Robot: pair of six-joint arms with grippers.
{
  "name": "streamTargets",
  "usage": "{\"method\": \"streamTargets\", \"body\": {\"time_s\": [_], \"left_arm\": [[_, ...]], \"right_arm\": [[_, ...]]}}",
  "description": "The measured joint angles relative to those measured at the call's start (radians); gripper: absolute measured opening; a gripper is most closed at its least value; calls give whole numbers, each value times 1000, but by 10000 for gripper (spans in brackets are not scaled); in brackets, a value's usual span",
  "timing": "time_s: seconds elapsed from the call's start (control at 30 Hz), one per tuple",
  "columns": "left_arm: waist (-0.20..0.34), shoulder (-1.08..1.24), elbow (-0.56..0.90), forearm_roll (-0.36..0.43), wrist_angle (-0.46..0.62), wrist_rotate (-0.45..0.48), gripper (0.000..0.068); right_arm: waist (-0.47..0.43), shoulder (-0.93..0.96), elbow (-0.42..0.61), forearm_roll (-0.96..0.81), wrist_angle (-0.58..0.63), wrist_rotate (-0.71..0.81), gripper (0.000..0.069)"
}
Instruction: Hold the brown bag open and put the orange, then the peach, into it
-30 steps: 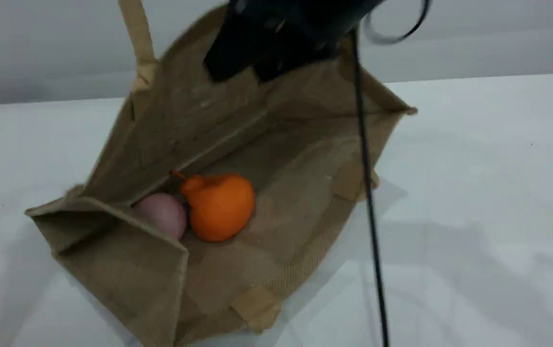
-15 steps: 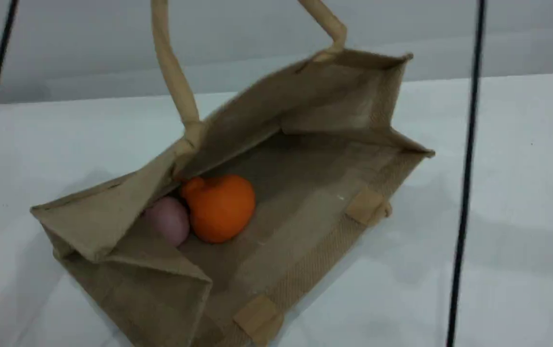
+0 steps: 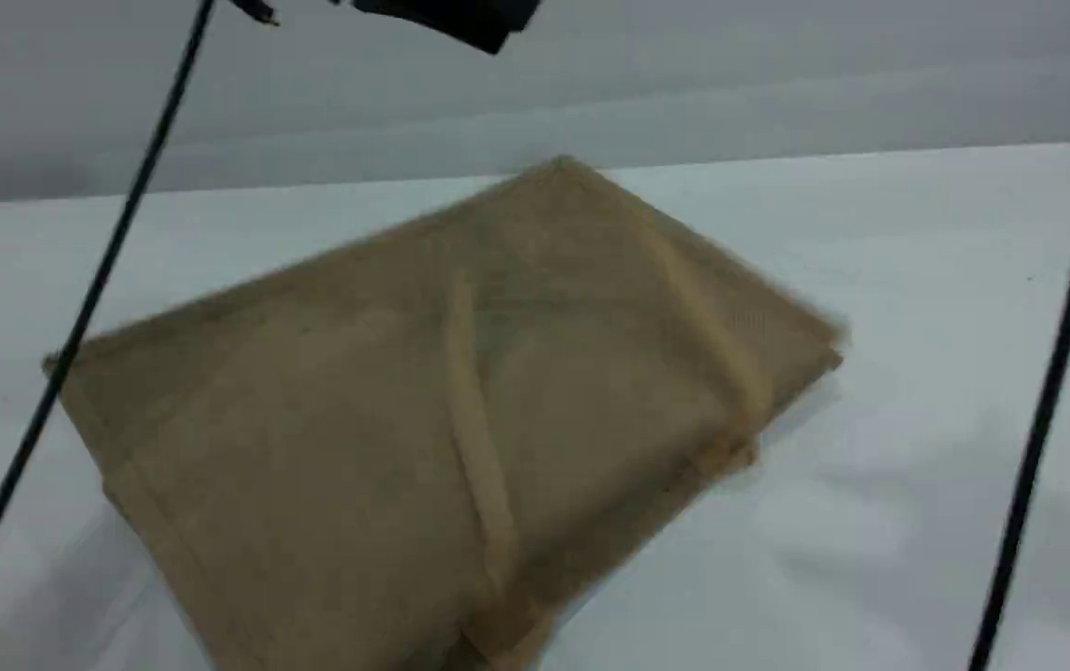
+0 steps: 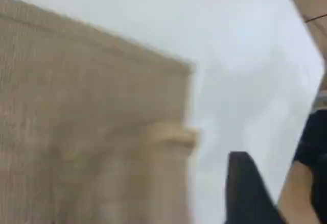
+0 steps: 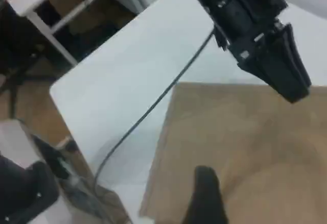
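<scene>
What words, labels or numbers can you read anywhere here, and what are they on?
None can be read.
The bag shows only plain woven cloth, blurred in all three views.
The left gripper and the table carry no legible marks.
Background clutter in the wrist views is too blurred to read.

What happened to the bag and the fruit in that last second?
The brown bag was let go: its raised upper side and handles have dropped, so it now lies flat and closed on the table. The orange and peach, visible inside before, are now hidden. The left tool hangs above the bag, holding nothing. The bag's spot is unchanged.
</scene>
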Motion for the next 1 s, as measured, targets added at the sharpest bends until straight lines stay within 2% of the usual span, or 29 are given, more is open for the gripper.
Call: {"method": "streamTargets", "body": {"time_s": [0.1,0.17,0.27,0.43,0.53,0.67,0.77,0.87,1.0], "left_arm": [[-8,0,-1,-24,1,0,392],[-9,-13,-1,7,2,-1,417],[-9,-56,-1,105,3,-31,424],[-16,-153,-1,342,8,-139,426],[-34,-212,-2,418,8,-167,428],[-70,-286,-2,436,9,-202,428],[-107,-337,-2,466,9,-233,428],[-153,-382,2,524,7,-283,421],[-221,-446,56,610,6,-348,414]], "right_arm": [[0,-76,0,-83,0,51,473],[0,-132,0,-154,0,102,473],[0,-214,0,-281,1,194,473],[0,-347,0,-531,2,370,473],[0,-423,35,-681,1,486,473],[0,-532,141,-850,1,614,473],[0,-619,247,-908,-18,677,473],[0,-714,369,-898,-84,745,473],[0,-856,555,-882,-167,760,473]]}}
